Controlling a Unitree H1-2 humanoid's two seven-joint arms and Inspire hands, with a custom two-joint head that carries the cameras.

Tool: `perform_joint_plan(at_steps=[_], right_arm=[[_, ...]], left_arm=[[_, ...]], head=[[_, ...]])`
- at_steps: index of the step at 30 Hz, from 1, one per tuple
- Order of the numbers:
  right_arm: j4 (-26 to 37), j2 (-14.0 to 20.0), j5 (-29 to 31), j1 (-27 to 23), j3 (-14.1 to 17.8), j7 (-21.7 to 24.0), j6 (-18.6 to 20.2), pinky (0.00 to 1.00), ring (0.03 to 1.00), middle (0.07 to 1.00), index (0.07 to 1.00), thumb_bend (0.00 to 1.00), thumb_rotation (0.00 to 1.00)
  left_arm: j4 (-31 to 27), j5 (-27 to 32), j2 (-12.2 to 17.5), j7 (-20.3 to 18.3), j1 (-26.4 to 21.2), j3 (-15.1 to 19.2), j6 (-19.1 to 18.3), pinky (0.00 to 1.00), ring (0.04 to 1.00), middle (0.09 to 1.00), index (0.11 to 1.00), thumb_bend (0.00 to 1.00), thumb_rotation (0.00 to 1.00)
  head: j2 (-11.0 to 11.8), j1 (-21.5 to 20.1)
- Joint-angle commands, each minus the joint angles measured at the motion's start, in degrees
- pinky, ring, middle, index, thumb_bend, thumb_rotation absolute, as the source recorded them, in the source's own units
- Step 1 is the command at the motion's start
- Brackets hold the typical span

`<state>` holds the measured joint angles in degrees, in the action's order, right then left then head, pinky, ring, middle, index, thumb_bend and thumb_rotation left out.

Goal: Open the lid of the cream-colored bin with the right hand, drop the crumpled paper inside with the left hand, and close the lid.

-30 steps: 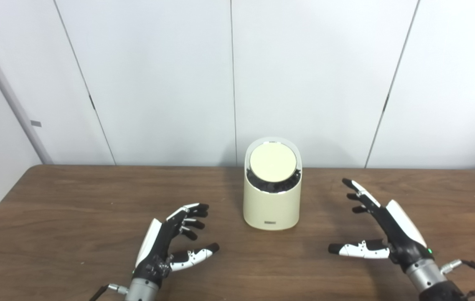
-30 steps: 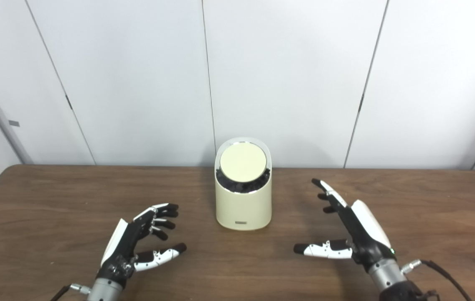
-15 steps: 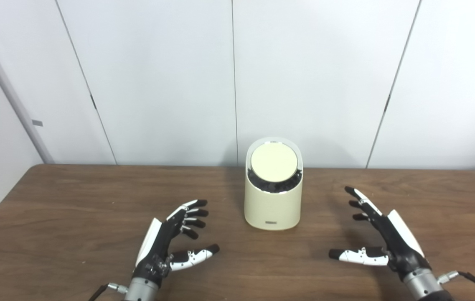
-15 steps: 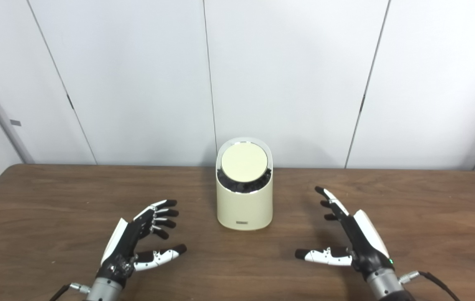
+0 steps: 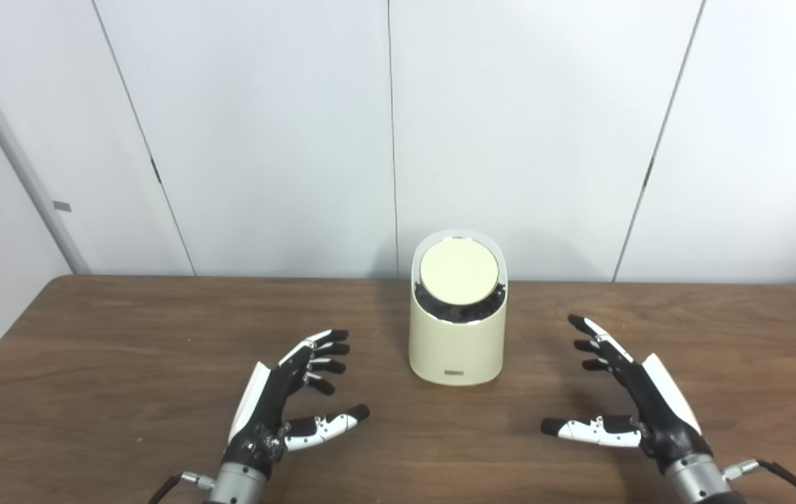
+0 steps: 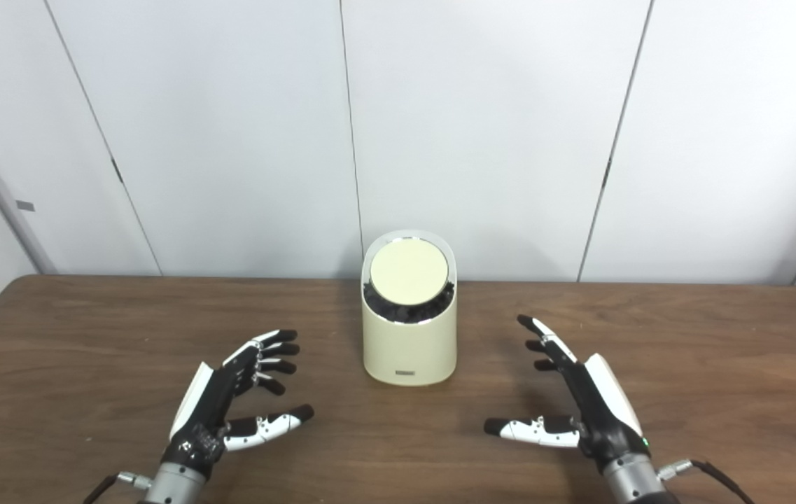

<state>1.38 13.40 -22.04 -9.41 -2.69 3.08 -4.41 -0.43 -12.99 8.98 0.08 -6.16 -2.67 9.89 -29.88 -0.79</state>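
Cream-colored bin (image 5: 458, 336) stands upright mid-desk (image 5: 89, 350) near the back wall, its round lid (image 5: 459, 271) closed and tilted toward me. My left hand (image 5: 278, 399) sits to its left, fingers (image 5: 320, 350) spread, holding nothing. My right hand (image 5: 639, 399) sits to its right, fingers apart, also empty. I see no crumpled paper.

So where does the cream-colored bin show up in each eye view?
Left eye view: cream-colored bin just right of center, at the table's far edge.
Right eye view: almost at center, a touch right, same spot on the table.
Shared landmark: the wall seam running down right behind the bin.
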Motion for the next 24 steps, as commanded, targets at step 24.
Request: perform_joint_plan(at_steps=[24], right_arm=[[4.18,-0.67,-2.02,-0.67,-0.62,-2.90,0.58,0.74,0.864,0.917,0.863,0.82,0.24]], left_arm=[[-4.57,2.37,1.19,-2.53,-1.16,1.30,-1.04,0.49,0.718,0.874,0.859,0.70,0.01]], head=[[-0.45,-0.53]])
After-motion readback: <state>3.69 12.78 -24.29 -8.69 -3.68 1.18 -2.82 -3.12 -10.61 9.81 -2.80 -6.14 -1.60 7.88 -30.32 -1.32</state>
